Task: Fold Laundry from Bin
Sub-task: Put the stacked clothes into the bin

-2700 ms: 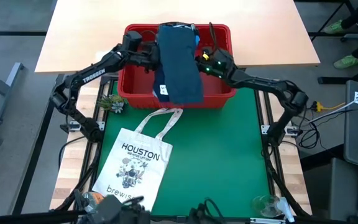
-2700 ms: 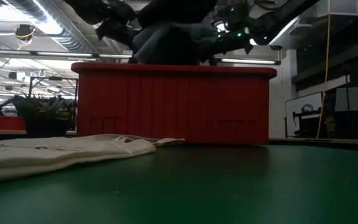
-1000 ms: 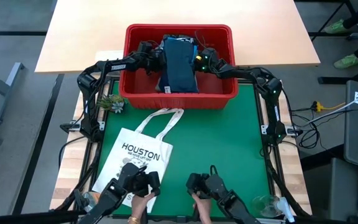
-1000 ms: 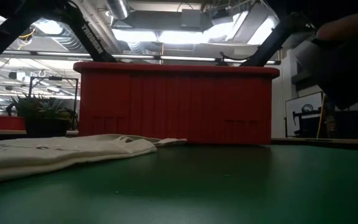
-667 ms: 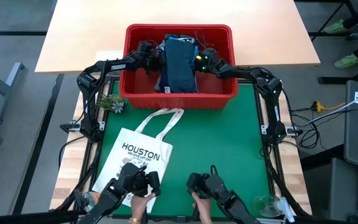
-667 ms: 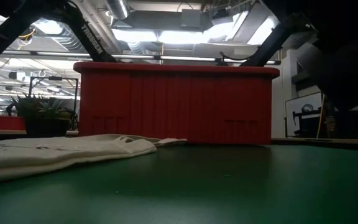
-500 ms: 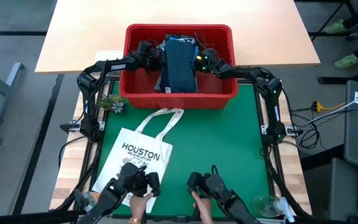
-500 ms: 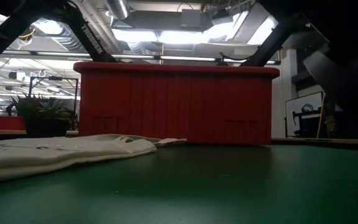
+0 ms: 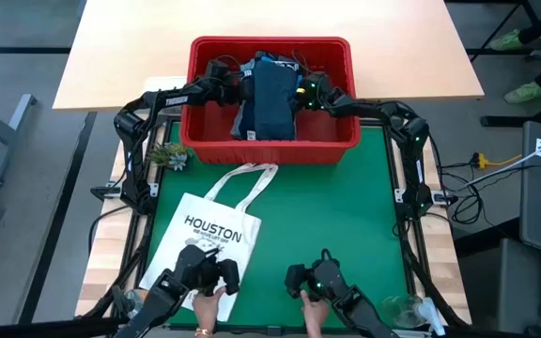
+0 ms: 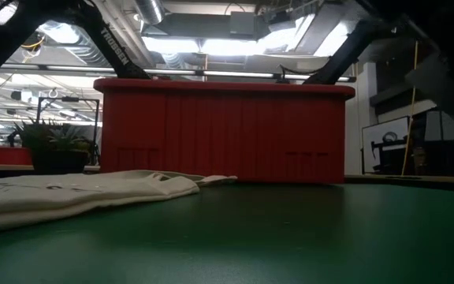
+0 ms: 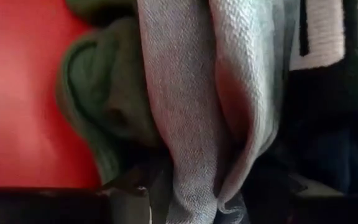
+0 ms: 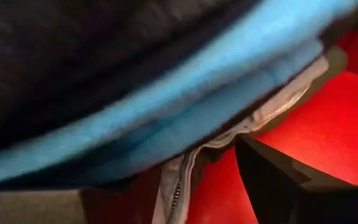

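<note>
The counter (image 9: pixel 346 202) carries a green mat, and at its far edge sits the red bin (image 9: pixel 269 148), both dark arms bent in over its rim from either side. The left arm, lettered TROSSEN in white, reaches in from the left; the left pincer (image 9: pixel 236 75) sits against the pile's left flank. The right arm comes in opposite, green lights glowing at its wrist, and the right pincer (image 9: pixel 299 92) is at the pile's right flank. Both pincers are partly open.

Inside the bin lies the laundry (image 9: pixel 269 94), a dark navy garment on top. The white tote bag (image 9: pixel 207 246) lies flat on the mat, reading HOUSTON with the lettering at the bottom hidden behind a black hand controller. A small plant (image 9: pixel 169 155) stands at the bin's left corner.

From table height the bin's wall hides the pile. The left wrist view shows grey knit cloth (image 11: pixel 191 118) beside a dark green fold (image 11: pixel 104 106); the right wrist view shows bright blue fabric (image 12: pixel 185 93) and a zipper (image 12: pixel 176 190).
</note>
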`<state>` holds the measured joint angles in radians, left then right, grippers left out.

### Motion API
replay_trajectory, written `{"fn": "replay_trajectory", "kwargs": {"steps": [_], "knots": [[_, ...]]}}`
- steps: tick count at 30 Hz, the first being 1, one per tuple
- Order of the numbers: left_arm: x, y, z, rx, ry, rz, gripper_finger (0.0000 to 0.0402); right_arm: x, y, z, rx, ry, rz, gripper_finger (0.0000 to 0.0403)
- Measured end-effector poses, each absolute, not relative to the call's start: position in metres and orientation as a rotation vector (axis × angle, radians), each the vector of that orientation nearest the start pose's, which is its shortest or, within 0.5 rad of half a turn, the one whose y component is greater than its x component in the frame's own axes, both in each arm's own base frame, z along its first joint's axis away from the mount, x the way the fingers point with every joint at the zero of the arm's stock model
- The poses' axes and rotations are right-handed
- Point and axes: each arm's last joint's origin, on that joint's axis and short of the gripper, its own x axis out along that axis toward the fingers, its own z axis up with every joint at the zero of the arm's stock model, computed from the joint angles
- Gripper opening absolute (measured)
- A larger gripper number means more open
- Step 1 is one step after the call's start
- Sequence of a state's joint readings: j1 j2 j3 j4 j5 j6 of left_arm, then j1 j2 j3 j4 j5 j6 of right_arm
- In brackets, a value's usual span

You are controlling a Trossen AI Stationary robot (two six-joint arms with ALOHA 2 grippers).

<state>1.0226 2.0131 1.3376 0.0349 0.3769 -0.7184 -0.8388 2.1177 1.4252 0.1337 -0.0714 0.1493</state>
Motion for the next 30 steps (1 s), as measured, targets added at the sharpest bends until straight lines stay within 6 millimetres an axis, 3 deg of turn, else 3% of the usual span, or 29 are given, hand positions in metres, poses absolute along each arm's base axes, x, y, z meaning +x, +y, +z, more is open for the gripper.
{"fn": "replay_trajectory", "kwargs": {"steps": [12,20,30], "knots": [[0.22,0.367,0.224,-0.939,0.173,0.853,0.0152,0.298,-0.338,0.197,0.146,0.629,-0.897,0.0205],[0.209,0.367,0.241,-0.869,0.154,0.872,0.0152,0.286,-0.33,0.211,0.021,0.799,-0.967,0.0205],[0.203,0.36,0.265,-0.772,0.134,0.868,0.0152,0.278,-0.324,0.245,-0.095,0.778,-1.02,0.0205]]}}
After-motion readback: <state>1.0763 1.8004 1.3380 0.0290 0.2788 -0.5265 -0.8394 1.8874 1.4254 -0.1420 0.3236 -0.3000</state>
